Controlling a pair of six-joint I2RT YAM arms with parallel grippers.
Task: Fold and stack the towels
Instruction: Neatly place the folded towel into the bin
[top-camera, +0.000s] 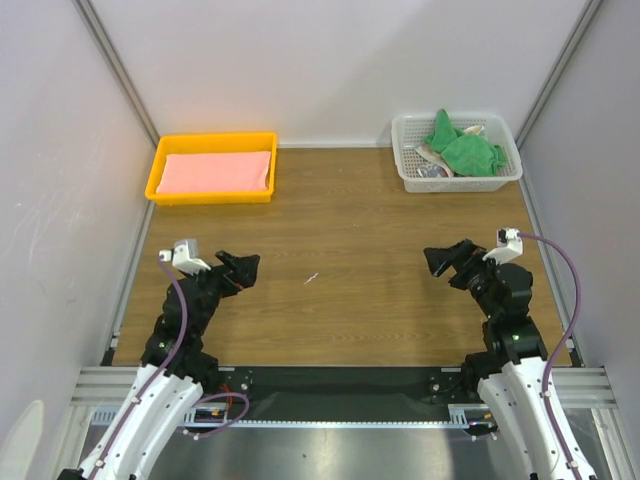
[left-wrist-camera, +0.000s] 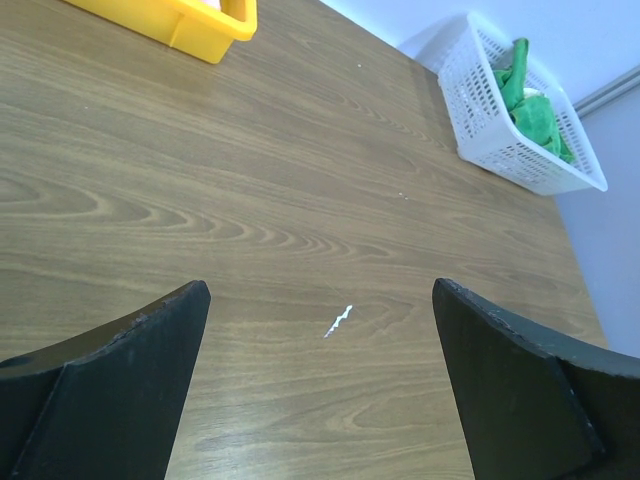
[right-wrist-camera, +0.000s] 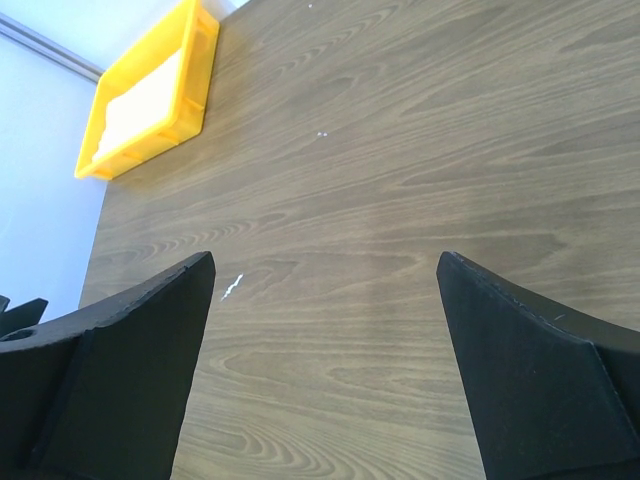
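Standing wide apart with nothing between them, the jaws of the left gripper (top-camera: 240, 268) hang well above the wood of the table (top-camera: 340, 230). The jaws of the right gripper (top-camera: 440, 260) are spread in the same way and also hold nothing. The two grippers point toward each other across the near part of the table, well apart. Between them, somewhat closer to the left one, a small white scrap (top-camera: 311, 279) lies on the wood. All the towels lie far from the jaws, at the back edge. The salmon-pink towel (top-camera: 215, 172) lies flat inside the yellow tray (top-camera: 153, 180) at the far left corner, well beyond the left gripper. The green towels (top-camera: 465, 148) lie crumpled in a heap inside the white basket (top-camera: 460, 184) at the far right corner, well beyond the right gripper. Some pale things (top-camera: 432, 160) show beside them in the basket, but I cannot tell what they are. In the left wrist view the basket is far ahead to the right, and in the right wrist view the tray is far ahead to the left.
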